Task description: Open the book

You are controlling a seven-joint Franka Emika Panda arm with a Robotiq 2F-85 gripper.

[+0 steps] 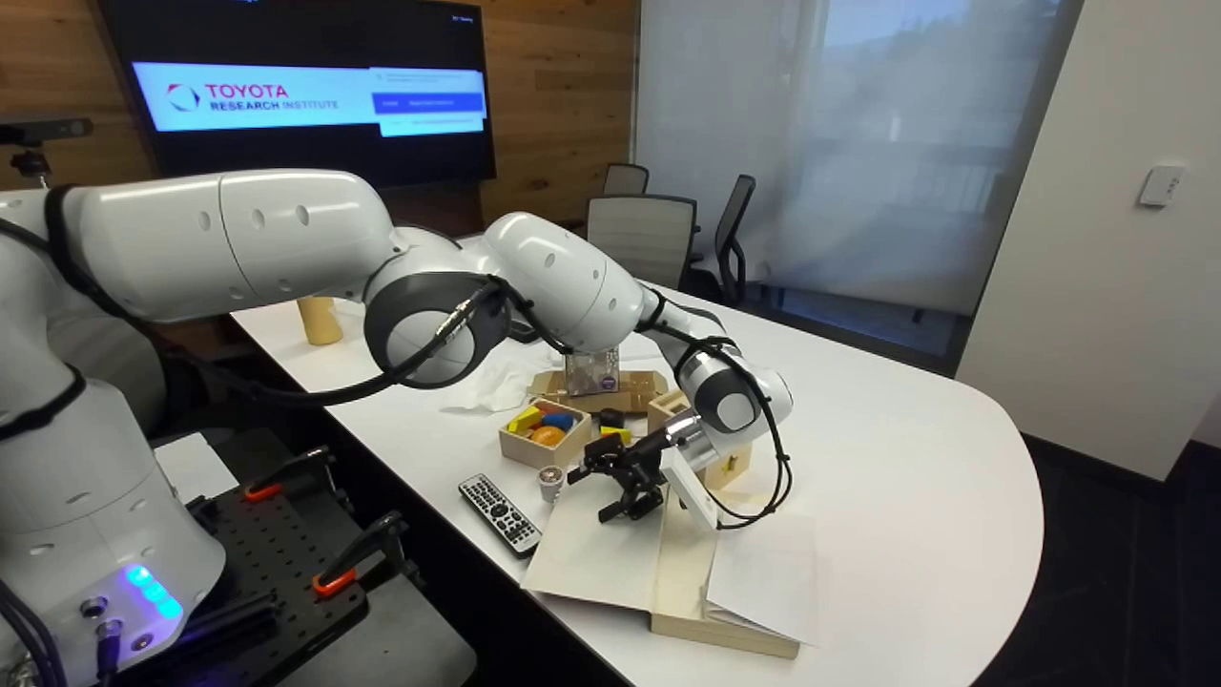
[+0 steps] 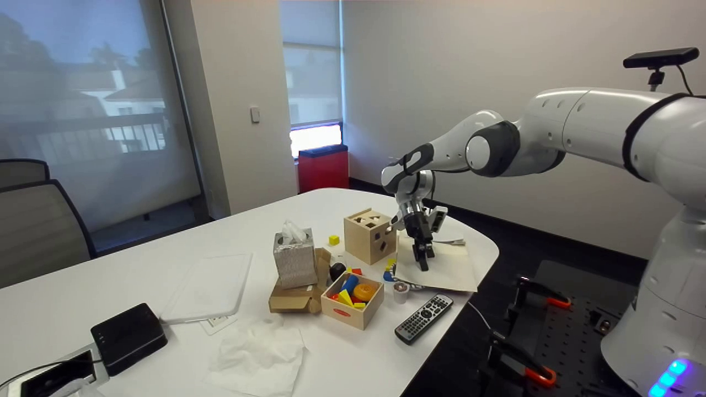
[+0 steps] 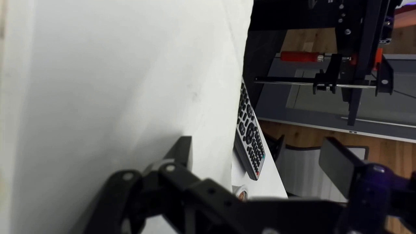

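The book (image 1: 591, 563) lies open near the table's edge in both exterior views, and it also shows in an exterior view (image 2: 449, 267). Its cover is folded out flat toward the robot's base, pale inner side up; the dark blue outside is hidden. Some white pages (image 1: 763, 577) stand slightly raised on the far side of the page block. My gripper (image 1: 590, 495) is open and empty, tilted low over the folded-out cover. In the wrist view the gripper (image 3: 258, 157) has its fingers wide apart, one finger against or just over the pale cover (image 3: 130, 81); I cannot tell whether it touches.
A black remote control (image 1: 500, 513) and a small cup (image 1: 550, 484) lie beside the cover's edge. The wooden shape-sorter cube (image 2: 369, 237) stands close behind the gripper. A wooden box of blocks (image 2: 345, 315), a tissue box (image 2: 295, 262) and cardboard (image 2: 292, 303) stand farther along the table.
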